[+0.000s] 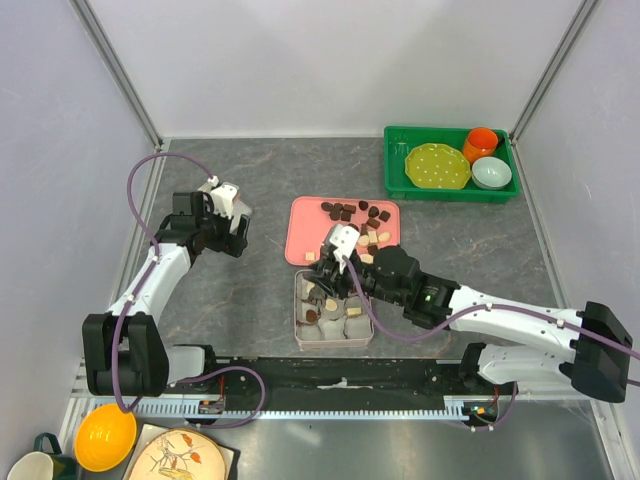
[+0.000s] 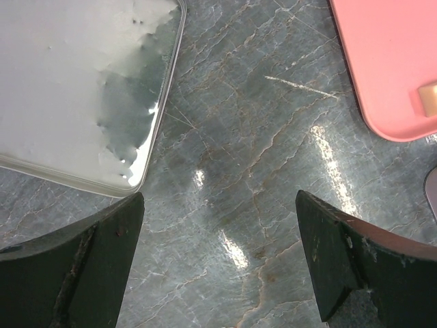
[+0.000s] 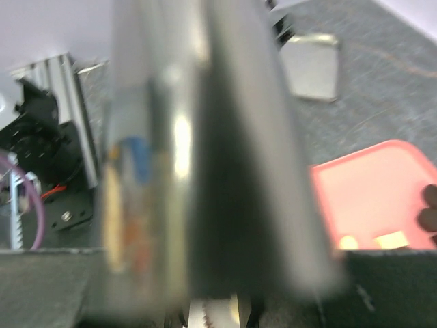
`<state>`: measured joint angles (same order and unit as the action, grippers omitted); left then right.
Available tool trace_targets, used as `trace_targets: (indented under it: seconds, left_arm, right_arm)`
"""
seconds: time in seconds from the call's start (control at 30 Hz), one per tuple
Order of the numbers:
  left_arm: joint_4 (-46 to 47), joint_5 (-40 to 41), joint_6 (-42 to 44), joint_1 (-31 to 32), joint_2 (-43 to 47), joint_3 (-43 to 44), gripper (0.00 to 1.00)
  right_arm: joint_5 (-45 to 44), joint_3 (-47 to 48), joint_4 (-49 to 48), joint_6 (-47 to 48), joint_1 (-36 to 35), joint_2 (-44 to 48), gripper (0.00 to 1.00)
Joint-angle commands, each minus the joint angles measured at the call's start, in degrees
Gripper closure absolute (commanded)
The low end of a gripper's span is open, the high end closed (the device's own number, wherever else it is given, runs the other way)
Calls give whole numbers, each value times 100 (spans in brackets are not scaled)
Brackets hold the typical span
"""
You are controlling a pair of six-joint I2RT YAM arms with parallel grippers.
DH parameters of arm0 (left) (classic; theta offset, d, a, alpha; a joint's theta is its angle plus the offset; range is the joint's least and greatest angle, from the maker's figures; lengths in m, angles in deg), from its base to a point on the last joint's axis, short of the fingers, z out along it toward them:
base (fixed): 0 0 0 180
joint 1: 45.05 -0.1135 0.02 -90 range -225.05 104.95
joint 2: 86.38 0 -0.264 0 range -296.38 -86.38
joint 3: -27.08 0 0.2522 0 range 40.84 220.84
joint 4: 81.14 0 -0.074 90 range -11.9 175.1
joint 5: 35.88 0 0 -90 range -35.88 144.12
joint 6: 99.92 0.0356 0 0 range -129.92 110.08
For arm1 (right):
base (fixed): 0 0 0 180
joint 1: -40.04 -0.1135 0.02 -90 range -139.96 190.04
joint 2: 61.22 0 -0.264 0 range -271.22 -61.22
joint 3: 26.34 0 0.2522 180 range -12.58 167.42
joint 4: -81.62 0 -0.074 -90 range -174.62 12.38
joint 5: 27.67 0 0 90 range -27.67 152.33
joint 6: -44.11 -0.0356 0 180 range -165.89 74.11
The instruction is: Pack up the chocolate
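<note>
The left gripper (image 2: 218, 199) gapes empty by the lid (image 2: 68, 89), the right gripper (image 1: 328, 278) we cannot tell — so we should ease gently over the tin (image 1: 297, 326), sparing packed chocolate (image 1: 331, 303).

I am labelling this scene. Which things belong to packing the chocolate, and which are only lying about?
For the job: chocolate, pink tray, tin, lid.
Lying about: green bin, yellow plate, orange cup, pale bowl, yellow bowl, mug, patterned plate.

A blurred metal shape (image 3: 198, 157) fills the middle of our right wrist view; we cannot tell what it is. The tray (image 3: 369, 198) and its chocolate (image 3: 428, 219) run off the right edge there. From above, the right arm (image 1: 480, 310) covers part of the tin (image 1: 335, 346).
</note>
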<state>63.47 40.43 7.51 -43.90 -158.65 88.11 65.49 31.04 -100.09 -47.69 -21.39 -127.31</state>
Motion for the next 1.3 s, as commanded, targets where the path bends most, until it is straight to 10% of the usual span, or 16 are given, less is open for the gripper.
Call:
trace_targets:
  seconds: [0.0,1.27]
  left_arm:
    - [133,7,191,26,64,99,1]
    - [45,7,173,26,213,116,1]
  right_arm:
    - [115,-107,-36,-277,-290,44,78]
    - [-420,-99,-484,-286,-879,-142,54]
